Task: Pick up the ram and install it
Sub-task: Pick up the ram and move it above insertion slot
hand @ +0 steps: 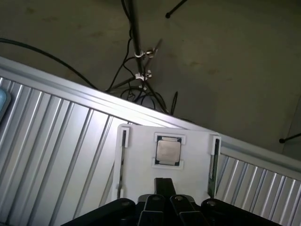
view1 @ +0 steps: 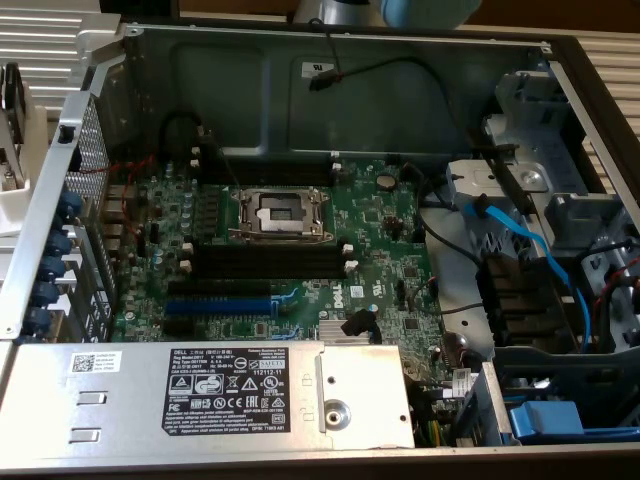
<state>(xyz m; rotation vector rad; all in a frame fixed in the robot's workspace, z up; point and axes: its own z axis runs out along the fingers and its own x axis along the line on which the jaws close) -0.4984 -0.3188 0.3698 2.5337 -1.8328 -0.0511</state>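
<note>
Hovering above the white tray (hand: 141,160), gripper (hand: 164,186) clenched on nothing; ram (hand: 215,162), I think, stands edge-on beside the CPU (hand: 168,150).

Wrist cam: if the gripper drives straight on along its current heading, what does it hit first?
Probably the white tray, at or near the CPU chip in its middle. The gripper lines up with that chip, not with the ram along the tray's edge. Depth is unclear.

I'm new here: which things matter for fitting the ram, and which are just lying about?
Job: thin green ram stick standing in the white tray; long black plastic slots on the green motherboard.
Lying about: square silver processor chip; blue cables.
</note>
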